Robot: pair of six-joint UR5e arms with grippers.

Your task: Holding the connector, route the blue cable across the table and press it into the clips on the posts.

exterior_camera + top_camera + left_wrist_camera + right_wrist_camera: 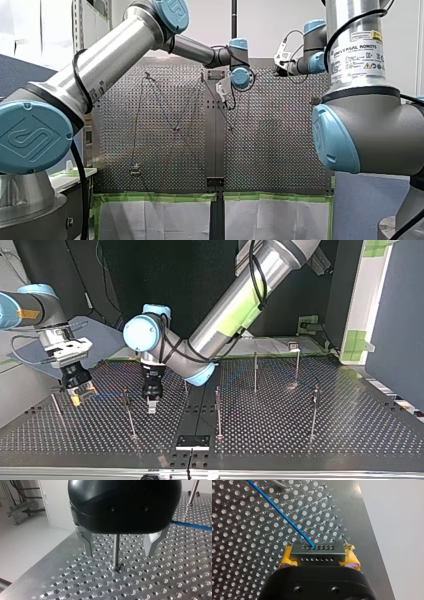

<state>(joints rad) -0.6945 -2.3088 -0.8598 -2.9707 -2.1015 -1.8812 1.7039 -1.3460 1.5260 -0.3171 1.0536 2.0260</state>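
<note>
Right gripper (pixel 318 559) is closed, its yellow pads (pixel 286 560) clamping both ends of the dark connector (pixel 317 551) low over the perforated surface (pixel 242 562). From the connector the blue cable (pixel 277 508) runs straight away across the surface. My left gripper (pixel 119 553) stands wide open and empty, its metal fingers short of a thin post (pixel 116 547), with the cable passing beyond it. Routing seems underway; whether any clip holds the cable, I cannot tell. The next move likely calls for carrying the connector onward and pressing the cable down.
</note>
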